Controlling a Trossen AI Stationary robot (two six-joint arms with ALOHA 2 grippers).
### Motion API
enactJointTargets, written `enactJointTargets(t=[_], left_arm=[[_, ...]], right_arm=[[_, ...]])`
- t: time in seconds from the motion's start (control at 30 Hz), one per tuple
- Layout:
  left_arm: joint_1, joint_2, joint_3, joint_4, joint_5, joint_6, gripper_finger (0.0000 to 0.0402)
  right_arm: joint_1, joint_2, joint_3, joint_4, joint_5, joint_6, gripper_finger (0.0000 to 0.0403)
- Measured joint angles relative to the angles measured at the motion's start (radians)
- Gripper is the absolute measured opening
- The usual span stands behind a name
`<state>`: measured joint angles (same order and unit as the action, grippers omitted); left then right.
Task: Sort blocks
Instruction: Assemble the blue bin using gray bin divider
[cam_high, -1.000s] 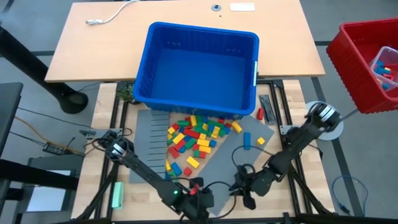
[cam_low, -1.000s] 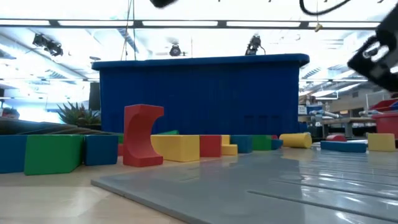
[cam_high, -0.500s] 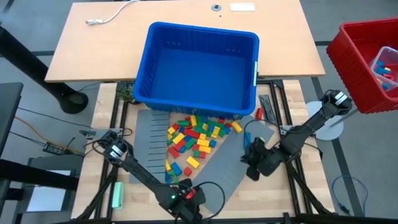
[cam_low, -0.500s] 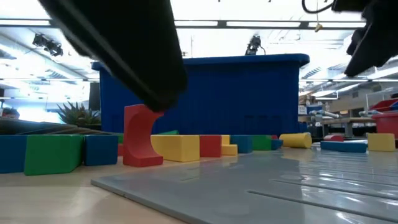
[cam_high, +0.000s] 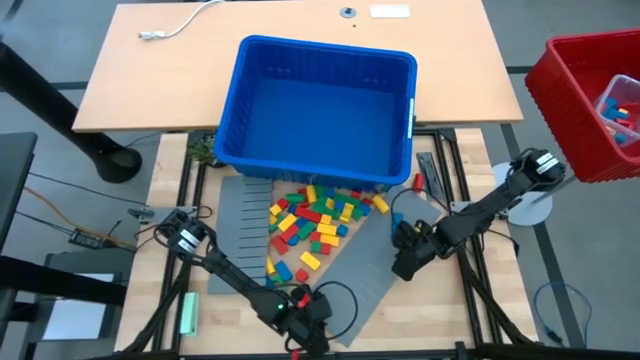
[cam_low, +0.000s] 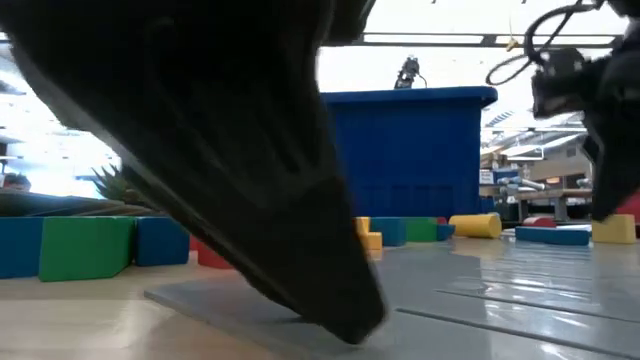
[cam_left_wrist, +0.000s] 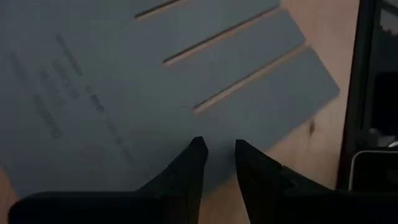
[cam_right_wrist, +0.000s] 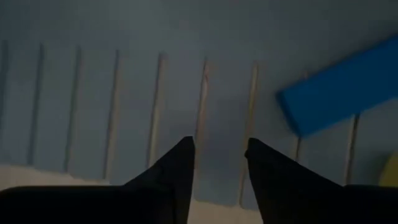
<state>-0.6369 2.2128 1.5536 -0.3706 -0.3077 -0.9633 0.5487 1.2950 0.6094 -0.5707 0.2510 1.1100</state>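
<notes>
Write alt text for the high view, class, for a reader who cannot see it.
A heap of red, yellow, green and blue blocks lies mostly on bare wood between grey ridged panels just in front of an empty blue bin. The right gripper hovers over the panel near a lone blue block; the left gripper sits at the table's near edge.

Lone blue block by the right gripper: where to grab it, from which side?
Probably from above, at mid-length across its narrow width. The blue block lies flat on the grey panel, long and slim, skewed to the ridges. Both long sides look free, so turn the right gripper, open and empty, until its fingers straddle them.
</notes>
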Motion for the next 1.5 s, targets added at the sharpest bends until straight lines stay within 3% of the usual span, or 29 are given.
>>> enactJointTargets(t=[0.2, 0.53, 0.8, 0.97, 1.2, 1.37, 1.5], left_arm=[[-0.004, -0.003, -0.016, -0.076, 0.021, -0.042, 0.0103], [-0.042, -0.015, 0.004, -0.306, 0.001, -0.255, 0.0103], [-0.078, -0.083, 0.032, -0.581, -0.119, -0.392, 0.0103], [-0.078, -0.121, 0.037, -0.563, -0.153, -0.402, 0.0103], [-0.107, -0.186, 0.095, -0.530, -0.241, -0.463, 0.0103], [-0.132, -0.196, 0.093, -0.402, -0.243, -0.505, 0.0103], [-0.138, -0.194, 0.050, -0.277, -0.251, -0.592, 0.0103]], right_arm=[[0.040, 0.075, -0.034, 0.110, -0.061, 0.065, 0.0155], [0.098, 0.204, -0.036, 0.453, -0.062, 0.151, 0.0124], [0.079, 0.261, -0.035, 0.633, 0.008, 0.129, 0.0109], [0.040, 0.229, -0.038, 0.626, 0.019, 0.074, 0.0100], [0.018, 0.056, -0.037, 0.619, -0.012, -0.071, 0.0094], [0.045, -0.050, -0.037, 0.617, -0.014, -0.248, 0.0093], [0.076, -0.050, -0.037, 0.629, 0.013, -0.412, 0.0093]])
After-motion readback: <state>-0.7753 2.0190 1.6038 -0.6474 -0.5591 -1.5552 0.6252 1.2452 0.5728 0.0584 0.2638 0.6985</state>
